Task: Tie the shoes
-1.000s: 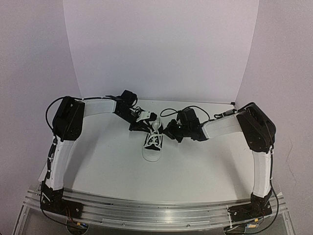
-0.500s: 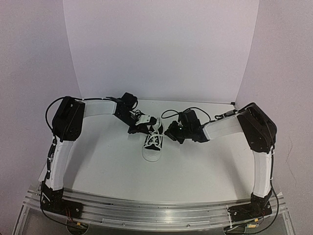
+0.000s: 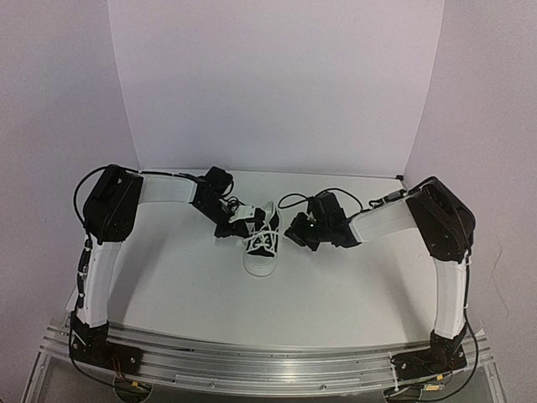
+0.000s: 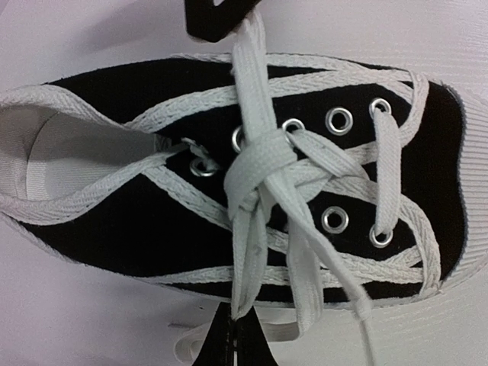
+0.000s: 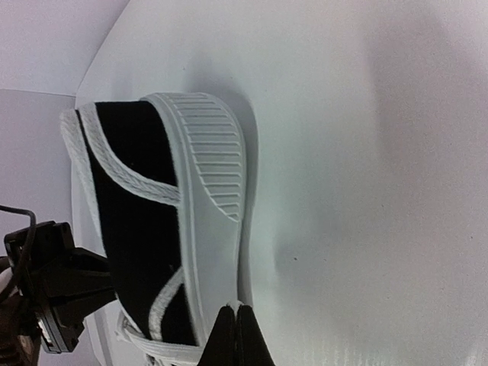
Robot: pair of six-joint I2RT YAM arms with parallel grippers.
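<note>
Left gripper (image 4: 231,341): fingers pressed together, clamped on one strand of the laces (image 4: 259,164). I see the strand run straight from the crossing down into the fingertips.
Right gripper (image 5: 232,329): fingers together as well. In my left wrist view its black tip sits at the top edge and a wide strand runs straight up to it, so I read it as clamped on that strand. Its own camera does not show the pinch itself.
Lace crossing: both strands wrap over each other above the middle of the tongue, one leading to each gripper. Looser lengths trail round the upper and off towards the toe.
Eyelets (image 4: 339,120): metal rings, two rows, laced across near the toe end.
Sneaker (image 3: 262,245): black canvas, upright on its sole, lying between the two grippers. The white toe cap (image 4: 473,191) points towards the arm bases and the open heel towards the back wall.
Sole (image 5: 217,168): white ribbed rubber, seen side-on from my right wrist camera and resting flat on the surface.
Table (image 3: 336,285): white, with the sneaker a little behind its middle.
Arms: both reach inward from the near corners, elbows out, wrists meeting at the sneaker.
Backdrop (image 3: 277,84): plain white panel behind the table.
</note>
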